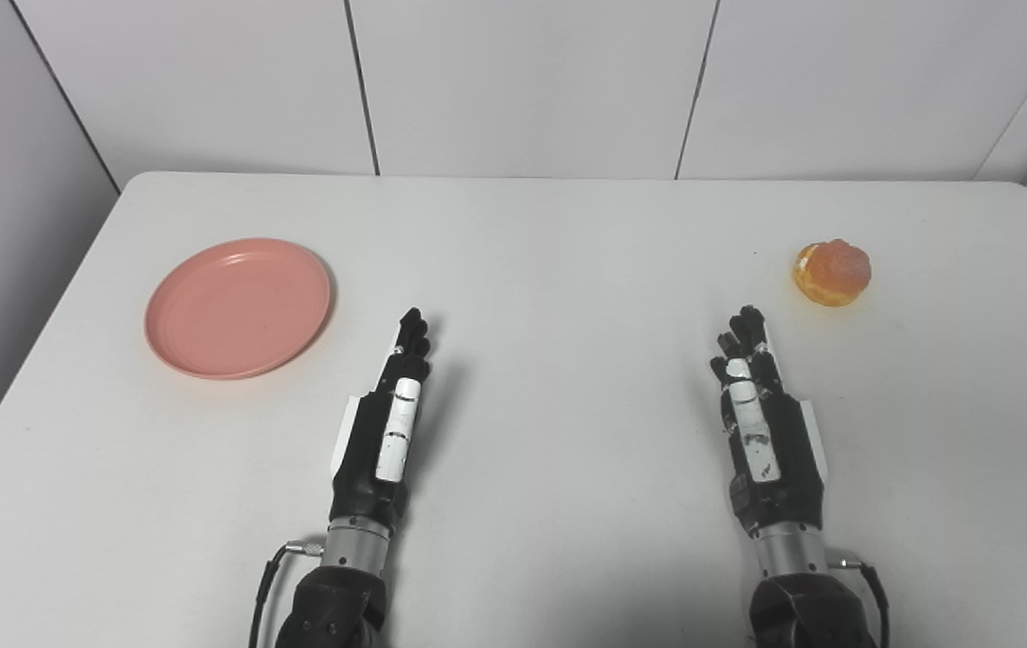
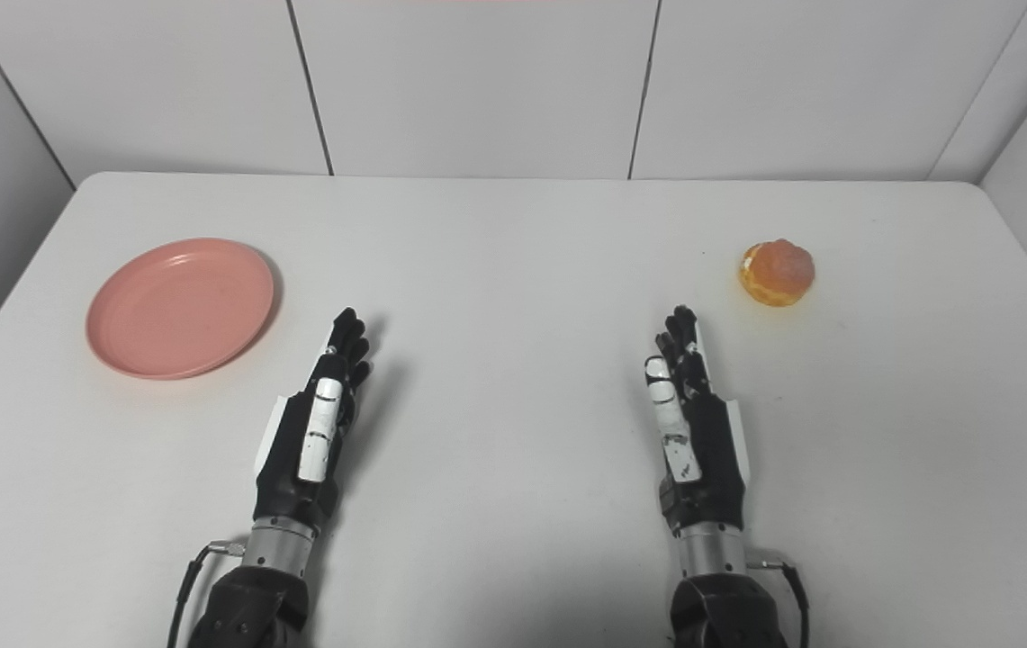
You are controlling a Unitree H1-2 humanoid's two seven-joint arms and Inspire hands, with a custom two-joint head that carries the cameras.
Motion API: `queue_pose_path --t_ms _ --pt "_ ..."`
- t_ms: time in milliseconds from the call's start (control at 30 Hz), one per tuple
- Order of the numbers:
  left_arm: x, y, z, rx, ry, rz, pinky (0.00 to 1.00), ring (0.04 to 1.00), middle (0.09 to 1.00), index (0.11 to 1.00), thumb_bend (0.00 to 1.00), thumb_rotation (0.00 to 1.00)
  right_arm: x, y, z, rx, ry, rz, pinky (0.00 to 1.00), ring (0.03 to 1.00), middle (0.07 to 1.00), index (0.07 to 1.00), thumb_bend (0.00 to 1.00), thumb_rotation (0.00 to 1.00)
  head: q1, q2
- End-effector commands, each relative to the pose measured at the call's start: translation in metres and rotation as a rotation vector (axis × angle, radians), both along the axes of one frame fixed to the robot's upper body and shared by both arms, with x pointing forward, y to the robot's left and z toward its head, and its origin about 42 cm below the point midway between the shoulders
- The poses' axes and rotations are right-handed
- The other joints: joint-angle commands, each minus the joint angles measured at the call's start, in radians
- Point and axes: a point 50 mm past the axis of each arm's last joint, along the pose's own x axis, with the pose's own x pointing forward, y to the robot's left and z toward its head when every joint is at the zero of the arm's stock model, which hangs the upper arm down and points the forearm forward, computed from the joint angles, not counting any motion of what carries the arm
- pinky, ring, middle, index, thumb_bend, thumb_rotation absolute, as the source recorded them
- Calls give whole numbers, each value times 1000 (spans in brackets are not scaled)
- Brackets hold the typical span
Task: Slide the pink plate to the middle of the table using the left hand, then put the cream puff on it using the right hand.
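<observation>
White table (image 1: 531, 234) is sitting bare mid-way; pink plate (image 1: 238, 306) is lying far left, cream puff (image 1: 831, 273) far right. I'm holding left hand (image 1: 387, 418) and right hand (image 1: 761, 418) flat, fingers extended, empty. I'm worrying a steep push tips the plate's rim.

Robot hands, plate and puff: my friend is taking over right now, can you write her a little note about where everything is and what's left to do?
Left robot hand: open, holding nothing, fingers straight, edge-on over the table, apart from the plate.
Right robot hand: open, holding nothing, same pose, short of the puff.
Pink plate: on the table's left side, nothing on it.
Cream puff: on the table's right side, just beyond the right robot hand, not touched.
Done: nothing yet.
Left: slide the plate to the middle with the left robot hand, then set the puff on it with the right.
</observation>
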Motion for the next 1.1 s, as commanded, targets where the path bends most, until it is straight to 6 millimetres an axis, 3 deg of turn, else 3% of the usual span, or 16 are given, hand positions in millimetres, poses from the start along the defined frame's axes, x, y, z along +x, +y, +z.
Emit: queue_pose_path --t_ms 0,433,800,933,1033,1067 --pt "-1 0 -10 -9 12 3 1000 1000 1000 1000 557 1000 -6 -2 -15 -20 45 27 1000 1000 1000 999 608 801 0 -1" --pt "0 2 -12 -49 19 -17 1000 1000 1000 1000 599 1000 -6 -2 -13 -23 58 15 1000 1000 1000 977 621 795 -2 -4" --pt "-1 0 -11 -49 19 -5 1000 1000 1000 1000 567 1000 -5 -2 -14 -16 66 4 1000 1000 1000 969 638 791 -2 -6" --pt "-2 -2 -12 -34 14 -6 1000 1000 1000 1000 572 1000 -4 -4 -17 -5 50 -6 1000 1000 1000 967 631 773 54 -22" --pt "-4 -11 -12 -45 37 -28 1000 1000 1000 1000 552 1000 -5 -13 -19 -26 36 -3 1000 1000 1000 972 614 769 183 -53" --pt "-5 -14 -11 -44 47 -39 1000 1000 1000 1000 547 1000 -6 -16 -19 -32 30 -3 1000 1000 1000 979 599 777 183 -53"
